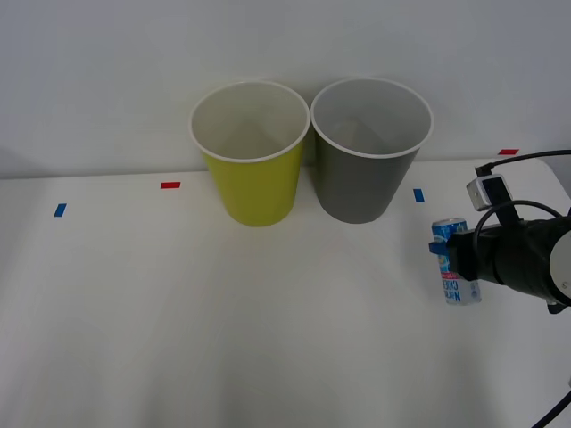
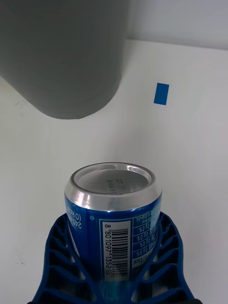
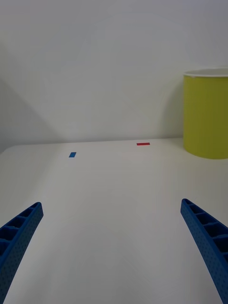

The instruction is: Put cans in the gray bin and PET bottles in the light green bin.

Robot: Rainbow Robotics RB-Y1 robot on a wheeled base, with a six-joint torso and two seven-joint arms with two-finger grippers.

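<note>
One can (image 1: 454, 267) hung above the white table (image 1: 223, 339) at the robot's right, its long axis vertical, clasped around its body by the blue fingers (image 2: 71, 256) of the right gripper (image 1: 449, 254). The gray bin (image 1: 370, 147) lay close by to the left and farther back, the light green bin (image 1: 252, 152) touching it beyond. A short carry looked to be what remained. The left gripper (image 3: 111, 247) hung spread and empty over bare table, well apart from the can.

From above, the front camera looks down on the table (image 1: 223, 339). The right wrist camera sits close over the can (image 2: 114, 213); the left looks along the tabletop at the light green bin (image 3: 206, 114).
</note>
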